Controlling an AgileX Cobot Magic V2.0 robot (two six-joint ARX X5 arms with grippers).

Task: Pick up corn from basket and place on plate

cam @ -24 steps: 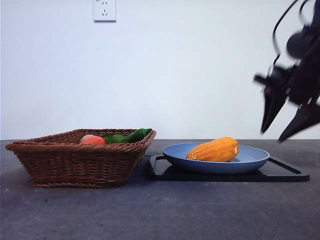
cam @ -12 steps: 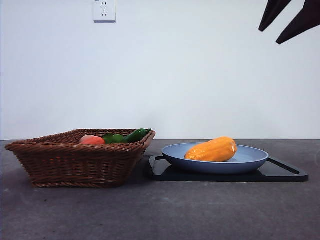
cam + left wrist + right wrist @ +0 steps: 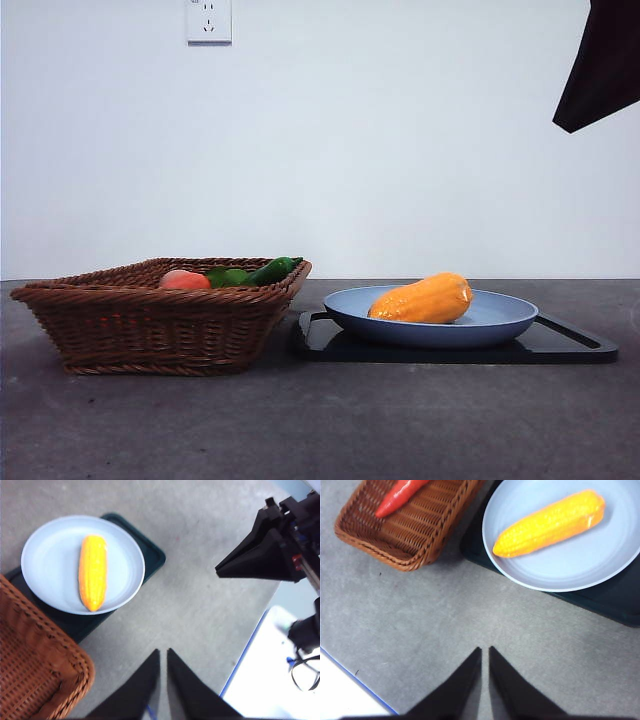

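The orange-yellow corn [image 3: 420,299] lies on its side in the light-blue plate [image 3: 500,318], free of both grippers. It shows again as corn [image 3: 93,572] on the plate [image 3: 50,550], and as corn [image 3: 550,523] on the plate [image 3: 580,560]. The brown wicker basket [image 3: 160,320] stands left of the plate. My right gripper [image 3: 485,649] is shut and empty, high above the table in front of the plate; it appears as a dark tip [image 3: 570,125] at the top right. My left gripper [image 3: 163,651] is also shut on nothing, raised beside the basket corner [image 3: 30,655].
The plate rests on a flat black tray [image 3: 570,345]. In the basket lie a peach [image 3: 184,280], a green vegetable [image 3: 262,272] and a red pepper [image 3: 397,497]. A blue-lined table edge with a white surface [image 3: 265,680] runs past the right arm.
The right gripper has risen from beside the plate's right side to the top right corner, and its jaws have gone from spread apart to together. Corn, plate and basket stay put.
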